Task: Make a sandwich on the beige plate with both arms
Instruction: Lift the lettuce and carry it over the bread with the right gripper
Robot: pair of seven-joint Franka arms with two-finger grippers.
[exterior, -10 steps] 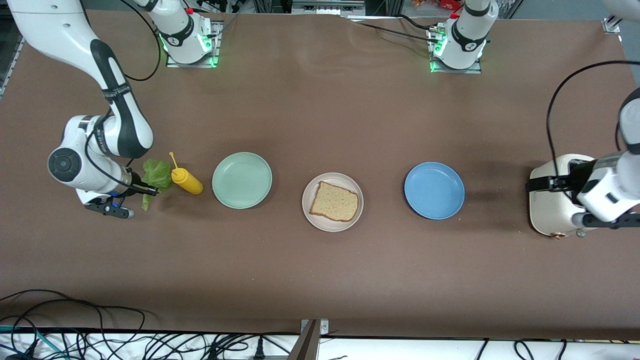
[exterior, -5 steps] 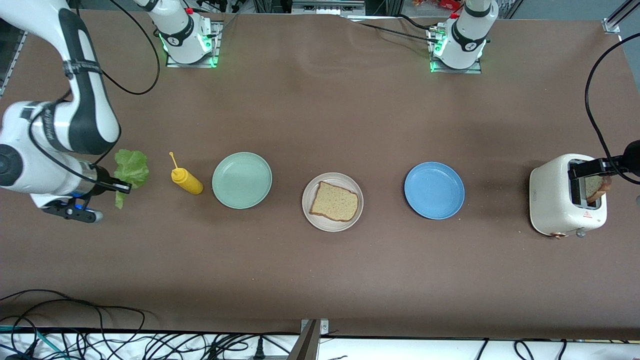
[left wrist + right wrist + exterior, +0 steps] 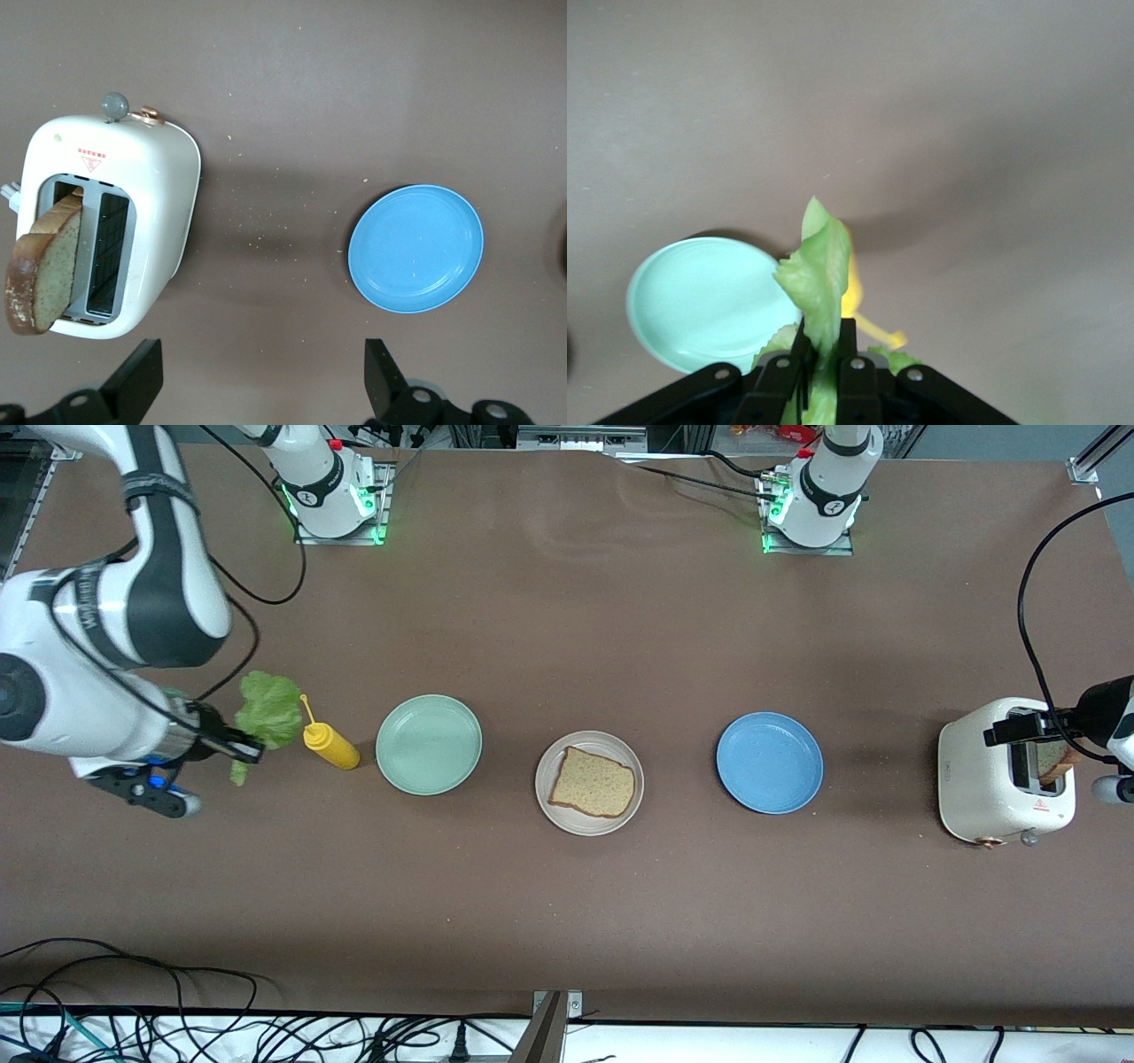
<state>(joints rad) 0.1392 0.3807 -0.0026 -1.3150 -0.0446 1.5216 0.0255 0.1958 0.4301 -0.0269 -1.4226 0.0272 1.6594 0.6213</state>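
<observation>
Item 1, beige plate [image 3: 589, 783]: you are finding it on the worktop [image 3: 567, 903] between the mint-green plate [image 3: 429, 744] and the blue plate [image 3: 769, 762]. It is carrying one bread slice [image 3: 593, 781], lying flat, probably as the sandwich base awaiting filling.

Item 2, lettuce leaf [image 3: 263, 713]: the right gripper [image 3: 232, 746] is clamping it by the stem end, up in the air just beside the yellow mustard bottle [image 3: 330, 746], toward the right arm's end from the beige plate. The leaf is hanging with its long axis running away from the gripper, ruffled tip pointing toward the mustard bottle. You are likely carrying it to the bread on the beige plate.

Item 3, second bread slice [image 3: 46, 268]: it is standing on edge in one toaster [image 3: 111, 230] slot, tilted, toward the left arm's end from the beige plate.

Item 4, left gripper [image 3: 257, 381]: it is hovering over the toaster with fingers spread wide, grasping nothing, apparently lining up to draw that slice out.
</observation>
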